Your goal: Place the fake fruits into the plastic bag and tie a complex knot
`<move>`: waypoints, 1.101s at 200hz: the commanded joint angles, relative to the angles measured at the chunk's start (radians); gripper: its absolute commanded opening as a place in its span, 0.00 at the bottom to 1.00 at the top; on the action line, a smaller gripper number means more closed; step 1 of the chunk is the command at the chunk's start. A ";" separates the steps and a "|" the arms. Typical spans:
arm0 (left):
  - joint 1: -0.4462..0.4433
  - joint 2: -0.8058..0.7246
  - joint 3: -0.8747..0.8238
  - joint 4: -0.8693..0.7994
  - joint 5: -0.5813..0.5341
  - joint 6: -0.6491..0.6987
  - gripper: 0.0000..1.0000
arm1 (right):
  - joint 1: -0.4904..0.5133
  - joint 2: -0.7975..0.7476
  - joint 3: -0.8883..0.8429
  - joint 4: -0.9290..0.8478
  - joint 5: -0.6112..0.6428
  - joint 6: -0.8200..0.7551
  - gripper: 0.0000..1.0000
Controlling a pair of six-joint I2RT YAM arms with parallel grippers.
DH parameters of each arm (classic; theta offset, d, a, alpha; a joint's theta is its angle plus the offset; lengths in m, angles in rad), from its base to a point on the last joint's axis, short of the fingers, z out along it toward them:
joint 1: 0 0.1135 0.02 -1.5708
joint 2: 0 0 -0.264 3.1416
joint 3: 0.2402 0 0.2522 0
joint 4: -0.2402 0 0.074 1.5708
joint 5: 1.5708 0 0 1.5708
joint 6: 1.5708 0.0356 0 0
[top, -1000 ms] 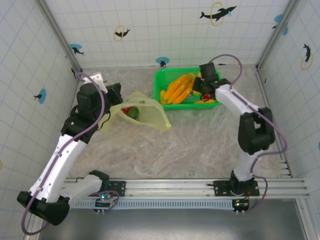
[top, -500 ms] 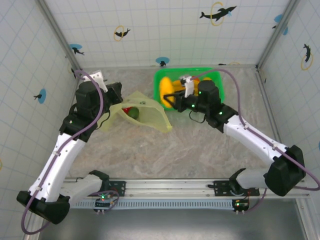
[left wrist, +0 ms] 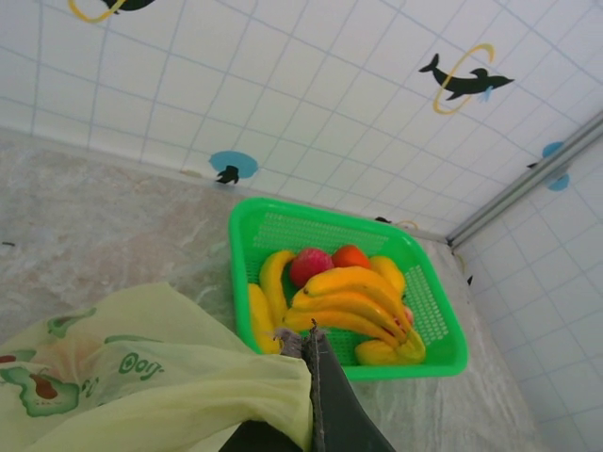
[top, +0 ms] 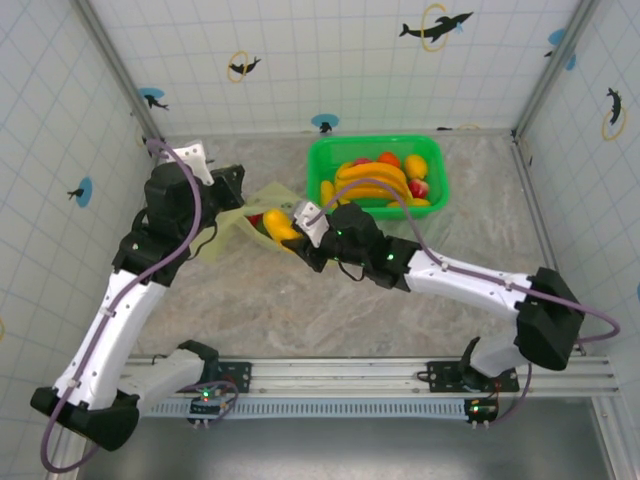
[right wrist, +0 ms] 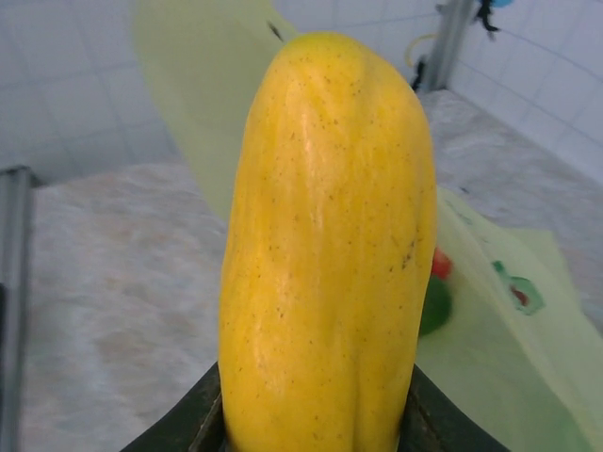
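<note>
The right claw point(top: 292, 232), over the green basket point(left wrist: 283, 221) a second ago, has swung across toward the middle of the counter point(top: 380, 320). It grips a long yellow fruit point(right wrist: 325, 245) right at the mouth of the plastic bag point(left wrist: 141, 377). The left claw point(top: 232, 192) is clamped shut on the bag's upper edge, holding it open. A red fruit point(right wrist: 440, 264) and a green fruit point(right wrist: 433, 306) lie inside. One more fruit looks ready to drop in. Bananas point(top: 370, 182) wait in the basket at the far edge. Bare counter lies open toward the near edge.
</note>
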 commanded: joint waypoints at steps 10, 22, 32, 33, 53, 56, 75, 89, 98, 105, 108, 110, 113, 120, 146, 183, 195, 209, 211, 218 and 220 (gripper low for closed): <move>-0.005 -0.028 0.031 0.007 0.117 0.067 0.06 | -0.003 0.089 -0.004 0.145 0.212 -0.206 0.37; -0.005 -0.028 0.036 0.015 0.153 0.075 0.07 | -0.002 0.119 -0.013 0.203 0.241 -0.270 0.37; -0.005 -0.025 0.046 0.018 0.172 0.078 0.07 | -0.002 0.146 -0.022 0.254 0.274 -0.306 0.37; -0.005 -0.025 0.047 0.019 0.173 0.078 0.07 | -0.002 0.148 -0.022 0.260 0.278 -0.310 0.37; -0.005 -0.011 0.074 0.026 0.216 0.089 0.08 | -0.006 0.206 0.011 0.296 0.303 -0.349 0.45; -0.005 -0.008 0.078 0.026 0.221 0.092 0.09 | -0.007 0.217 0.023 0.289 0.302 -0.350 0.49; -0.039 0.004 0.100 0.023 0.202 0.094 0.09 | -0.007 0.262 0.106 0.200 0.271 -0.348 0.82; -0.040 0.011 0.111 0.016 0.171 0.097 0.09 | -0.006 0.264 0.134 0.156 0.244 -0.340 0.89; -0.040 0.013 0.114 0.013 0.157 0.097 0.09 | -0.005 0.247 0.127 0.148 0.224 -0.334 0.90; -0.040 0.014 0.114 0.012 0.147 0.096 0.09 | -0.006 0.225 0.120 0.142 0.204 -0.322 0.90; -0.041 0.016 0.112 0.011 0.142 0.094 0.09 | -0.007 0.214 0.117 0.140 0.194 -0.314 0.90; -0.040 0.015 0.112 0.010 0.136 0.094 0.09 | -0.010 0.206 0.115 0.138 0.187 -0.306 0.90; -0.040 0.016 0.111 0.010 0.133 0.092 0.09 | -0.011 0.194 0.112 0.138 0.178 -0.295 0.91; -0.040 0.019 0.106 0.009 0.123 0.090 0.09 | -0.021 0.159 0.103 0.139 0.149 -0.258 0.91; -0.040 0.024 0.077 0.014 0.109 0.084 0.09 | -0.099 0.024 0.076 0.143 -0.021 -0.049 0.89; -0.040 0.026 0.039 0.021 0.100 0.082 0.08 | -0.285 -0.119 0.033 0.208 -0.270 0.324 0.80; -0.040 0.023 0.030 0.024 0.092 0.083 0.08 | -0.369 -0.156 0.022 0.185 -0.269 0.415 0.75; -0.040 0.021 0.019 0.027 0.089 0.084 0.08 | -0.450 -0.185 0.001 0.119 -0.140 0.447 0.73; -0.040 0.021 0.018 0.027 0.089 0.085 0.08 | -0.462 -0.185 0.001 0.103 -0.118 0.447 0.73; -0.040 0.021 0.016 0.029 0.090 0.084 0.08 | -0.511 -0.175 0.011 0.034 -0.050 0.456 0.73; -0.040 0.022 0.015 0.029 0.091 0.084 0.08 | -0.525 -0.167 0.016 0.013 -0.031 0.458 0.73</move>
